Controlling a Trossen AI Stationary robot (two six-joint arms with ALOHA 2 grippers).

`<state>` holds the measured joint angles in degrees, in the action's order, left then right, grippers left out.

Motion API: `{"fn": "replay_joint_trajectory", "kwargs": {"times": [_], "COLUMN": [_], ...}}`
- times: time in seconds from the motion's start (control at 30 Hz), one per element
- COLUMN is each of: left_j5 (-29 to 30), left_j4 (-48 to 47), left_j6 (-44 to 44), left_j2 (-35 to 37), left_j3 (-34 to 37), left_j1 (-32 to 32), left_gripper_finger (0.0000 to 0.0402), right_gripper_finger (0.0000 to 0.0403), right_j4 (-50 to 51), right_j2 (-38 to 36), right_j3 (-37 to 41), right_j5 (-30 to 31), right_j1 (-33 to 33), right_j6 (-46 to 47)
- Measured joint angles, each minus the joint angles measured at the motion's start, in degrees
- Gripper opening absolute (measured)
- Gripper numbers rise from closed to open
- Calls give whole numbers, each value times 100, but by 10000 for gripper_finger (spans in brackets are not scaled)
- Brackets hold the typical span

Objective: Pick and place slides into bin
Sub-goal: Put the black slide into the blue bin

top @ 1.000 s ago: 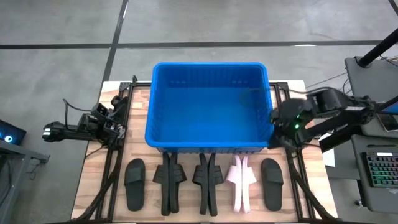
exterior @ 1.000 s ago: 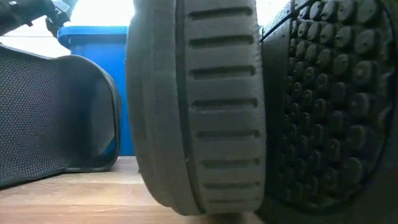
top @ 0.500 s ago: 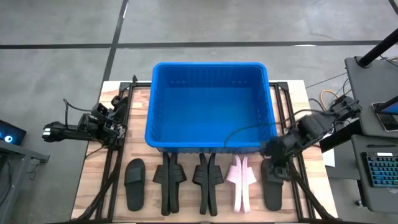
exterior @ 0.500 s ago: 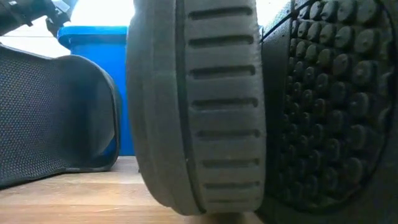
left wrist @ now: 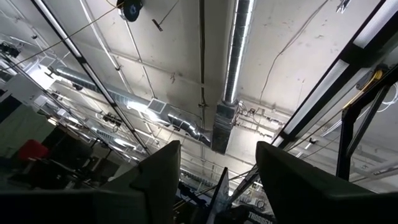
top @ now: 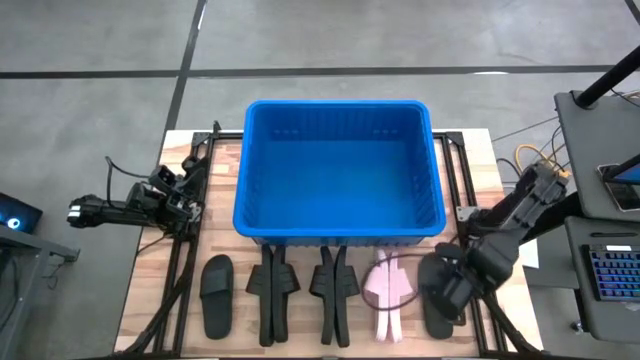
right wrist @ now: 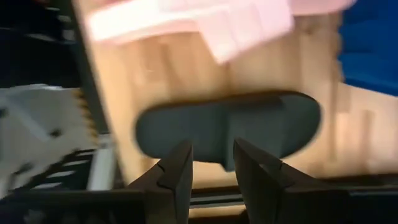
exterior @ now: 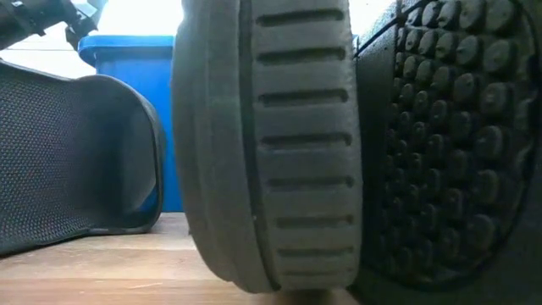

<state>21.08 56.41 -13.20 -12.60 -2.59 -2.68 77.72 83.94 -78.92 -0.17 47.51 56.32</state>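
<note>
The blue bin stands at the table's middle. Along the near edge lies a row of slides: a black one flat, two black pairs standing on edge, a pink one and a black one at the right end. My right gripper hangs over that last slide, pointing down, its fingers open by a narrow gap and clear of it. My left gripper waits off the table's left edge, open, pointing up at the ceiling.
Dark rails run along the table's left and right sides. In the low view, a grey ribbed sole and a nubbed footbed fill the picture, with another black slide left of them. A desk with a keyboard stands to the right.
My right gripper has swung from beside the bin's right wall toward the table's near edge and down. It has turned on the way. It now stands over the rightmost black slide. The slides and the bin have kept still.
</note>
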Motion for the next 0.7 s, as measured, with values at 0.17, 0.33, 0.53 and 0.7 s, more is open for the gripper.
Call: {"fn": "replay_joint_trajectory", "kwargs": {"times": [0.17, 0.33, 0.53, 0.7], "left_j5": [-1, -2, 0, 0], "left_j4": [3, 3, 10, 8], "left_j6": [1, 2, 3, 3], "left_j2": [-3, -2, 6, 1], "left_j3": [0, 0, 0, 0], "left_j1": [0, 0, 2, 4], "left_gripper_finger": [196, 196, 196, 196], "right_gripper_finger": [109, 106, 133, 168], "right_j4": [393, 202, -12, -11], "right_j2": [287, 550, 883, 1186], "right_j3": [52, 158, 254, 449], "right_j5": [395, 570, 1481, 1545], "right_j1": [406, 750, 1073, 1174], "right_j6": [475, 804, 1184, 1426]}}
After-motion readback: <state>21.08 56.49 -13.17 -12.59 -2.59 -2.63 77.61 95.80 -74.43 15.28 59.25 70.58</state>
